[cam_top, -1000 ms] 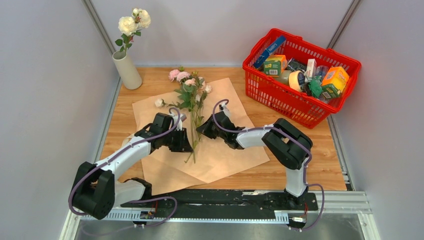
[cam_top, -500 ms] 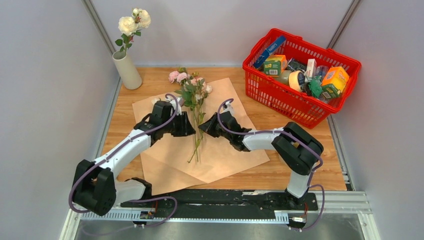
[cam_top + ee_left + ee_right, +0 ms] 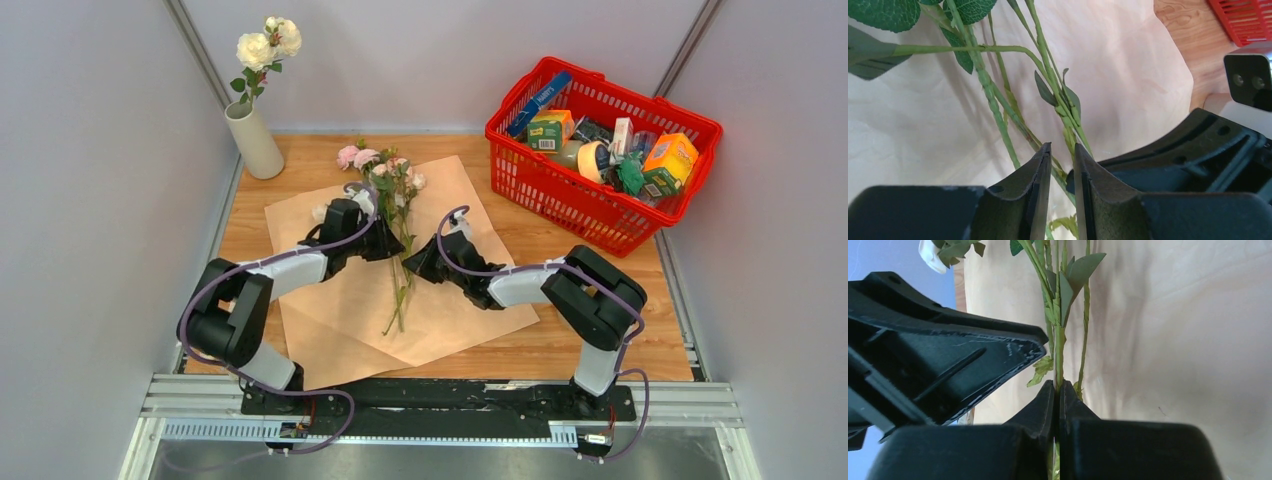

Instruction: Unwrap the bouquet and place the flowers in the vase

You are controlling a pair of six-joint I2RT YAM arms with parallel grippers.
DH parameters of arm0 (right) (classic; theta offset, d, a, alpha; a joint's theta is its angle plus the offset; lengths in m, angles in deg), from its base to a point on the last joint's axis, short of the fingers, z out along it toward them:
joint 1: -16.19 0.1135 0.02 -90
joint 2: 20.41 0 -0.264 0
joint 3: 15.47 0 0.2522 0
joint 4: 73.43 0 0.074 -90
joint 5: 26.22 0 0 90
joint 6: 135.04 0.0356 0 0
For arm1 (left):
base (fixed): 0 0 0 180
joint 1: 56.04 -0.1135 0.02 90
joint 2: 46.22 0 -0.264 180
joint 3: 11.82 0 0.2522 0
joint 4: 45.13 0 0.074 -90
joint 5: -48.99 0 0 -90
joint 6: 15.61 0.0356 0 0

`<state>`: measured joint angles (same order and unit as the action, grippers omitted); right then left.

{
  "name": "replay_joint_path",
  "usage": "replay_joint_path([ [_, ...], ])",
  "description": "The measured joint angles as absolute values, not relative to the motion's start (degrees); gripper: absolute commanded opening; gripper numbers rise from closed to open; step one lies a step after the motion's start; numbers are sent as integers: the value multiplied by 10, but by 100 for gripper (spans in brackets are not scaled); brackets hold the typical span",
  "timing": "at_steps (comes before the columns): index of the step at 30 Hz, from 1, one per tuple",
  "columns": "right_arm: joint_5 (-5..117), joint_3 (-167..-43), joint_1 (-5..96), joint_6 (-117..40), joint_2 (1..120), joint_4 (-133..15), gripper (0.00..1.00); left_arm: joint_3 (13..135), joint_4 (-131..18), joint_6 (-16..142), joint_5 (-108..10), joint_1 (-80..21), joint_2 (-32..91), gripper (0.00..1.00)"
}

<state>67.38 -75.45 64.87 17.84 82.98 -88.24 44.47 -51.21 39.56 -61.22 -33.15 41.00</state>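
Note:
The bouquet lies unwrapped: its peach-tan paper (image 3: 450,300) is spread flat on the table, and the flowers (image 3: 385,175), pink and cream roses on long green stems, lie on it. My right gripper (image 3: 410,263) (image 3: 1058,385) is shut on one of the stems (image 3: 1058,347). My left gripper (image 3: 388,243) (image 3: 1062,149) faces it from the left, its jaws a narrow gap apart, with stems (image 3: 998,115) crossing beneath that gap. The vase (image 3: 254,140) stands upright at the back left corner and holds cream roses (image 3: 268,45).
A red basket (image 3: 550,190) full of groceries sits at the back right, beside the paper's corner. Grey walls enclose the table on the left, back and right. The two gripper heads are almost touching over the stems.
My left gripper has moved up along the stems toward the flower heads, and its jaws opened wider, then narrowed again. The flowers shifted slightly right. My right gripper stays shut on the stem.

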Motion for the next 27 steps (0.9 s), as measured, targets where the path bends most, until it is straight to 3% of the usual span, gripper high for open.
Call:
replay_joint_path([
  [6, 679, -748, 649, 177, 827, -884, 0, 429, -448, 386, -595, -331, 456, 29],
  [20, 751, -710, 651, 153, 730, -824, 0, 429, -457, 400, -528, -329, 491, 29],
  [27, 754, -676, 653, 105, 682, -825, 0, 429, -473, 400, -557, -329, 461, 37],
])
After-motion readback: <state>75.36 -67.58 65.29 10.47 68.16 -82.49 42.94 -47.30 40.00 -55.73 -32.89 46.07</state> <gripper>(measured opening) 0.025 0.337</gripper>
